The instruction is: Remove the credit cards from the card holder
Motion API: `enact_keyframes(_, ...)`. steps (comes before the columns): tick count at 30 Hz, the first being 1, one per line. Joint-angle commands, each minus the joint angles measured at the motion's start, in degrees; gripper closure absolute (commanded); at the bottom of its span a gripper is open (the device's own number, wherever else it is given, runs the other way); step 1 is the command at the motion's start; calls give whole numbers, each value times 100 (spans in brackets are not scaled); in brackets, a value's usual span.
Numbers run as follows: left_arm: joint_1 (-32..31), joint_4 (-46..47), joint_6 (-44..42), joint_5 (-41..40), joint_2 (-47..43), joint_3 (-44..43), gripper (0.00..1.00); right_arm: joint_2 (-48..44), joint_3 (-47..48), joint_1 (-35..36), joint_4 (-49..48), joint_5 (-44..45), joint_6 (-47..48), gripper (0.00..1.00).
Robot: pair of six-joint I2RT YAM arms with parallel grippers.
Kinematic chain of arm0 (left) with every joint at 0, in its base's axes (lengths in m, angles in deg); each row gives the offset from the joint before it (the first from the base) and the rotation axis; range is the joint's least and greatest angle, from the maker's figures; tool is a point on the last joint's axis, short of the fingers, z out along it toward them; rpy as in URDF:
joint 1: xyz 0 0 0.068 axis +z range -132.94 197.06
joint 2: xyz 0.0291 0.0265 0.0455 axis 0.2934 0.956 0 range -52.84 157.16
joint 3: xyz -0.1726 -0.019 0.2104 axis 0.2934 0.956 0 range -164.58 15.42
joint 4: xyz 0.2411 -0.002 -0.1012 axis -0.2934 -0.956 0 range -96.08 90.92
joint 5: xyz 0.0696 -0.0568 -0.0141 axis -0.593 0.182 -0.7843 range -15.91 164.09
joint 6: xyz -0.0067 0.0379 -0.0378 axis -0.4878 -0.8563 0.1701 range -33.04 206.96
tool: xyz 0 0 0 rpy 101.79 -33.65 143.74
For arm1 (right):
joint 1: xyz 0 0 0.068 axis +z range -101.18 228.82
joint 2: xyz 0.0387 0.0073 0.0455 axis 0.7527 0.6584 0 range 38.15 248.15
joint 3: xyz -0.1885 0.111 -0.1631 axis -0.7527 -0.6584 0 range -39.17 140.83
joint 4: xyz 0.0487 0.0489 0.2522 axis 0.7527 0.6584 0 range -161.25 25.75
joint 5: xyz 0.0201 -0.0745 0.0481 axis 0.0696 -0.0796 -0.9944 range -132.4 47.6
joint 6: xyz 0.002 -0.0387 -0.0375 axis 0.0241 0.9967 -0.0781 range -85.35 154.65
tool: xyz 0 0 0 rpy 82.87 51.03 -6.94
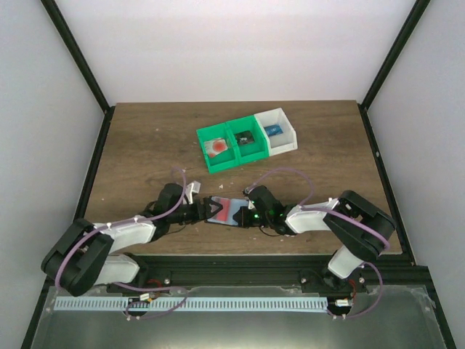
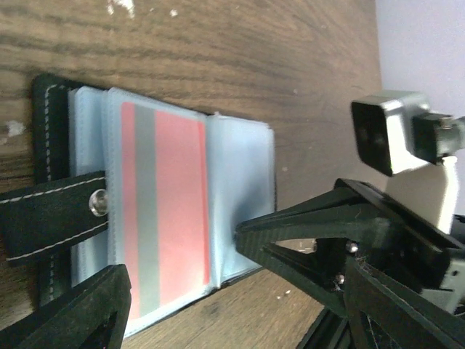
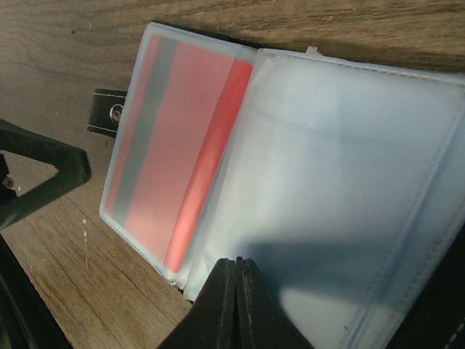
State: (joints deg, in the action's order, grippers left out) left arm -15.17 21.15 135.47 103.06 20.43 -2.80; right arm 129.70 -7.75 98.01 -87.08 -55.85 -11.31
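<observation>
You'll find the card holder (image 1: pixel 224 211) lying open on the table (image 1: pixel 145 145) near its front edge, at about 6 o'clock from the green bins (image 1: pixel 224 164) — the left gripper (image 1: pixel 206 211) is at its 9 o'clock and the right gripper (image 1: pixel 241 216) at its 3 o'clock. Your left fingers stand apart near the snap strap (image 2: pixel 51 222). Your right fingers (image 3: pixel 218 305) are pinched together on the rim of a raised clear sleeve leaf — a red card (image 2: pixel 163 211) with a grey stripe sits in the sleeve beside it.
</observation>
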Motion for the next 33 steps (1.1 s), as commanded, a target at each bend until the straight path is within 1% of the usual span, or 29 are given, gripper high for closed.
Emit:
enact_keyframes(1,-1,16,-125,-86,177,-45,18,-3,-92,-23,53,21,0,100)
enact_keyframes(5,-2,-9,-202,-172,207,-72,18,-23,-118,-23,44,30,-7,100)
enact_keyframes(14,-1,141,-152,-85,422,-70,18,1,-99,-24,28,15,-5,100)
enact_keyframes(19,-11,392,-12,47,458,-12,18,25,-109,-23,8,14,-9,100)
enact_keyframes(33,-336,365,135,0,334,-146,18,82,-125,-24,-49,-13,-23,100)
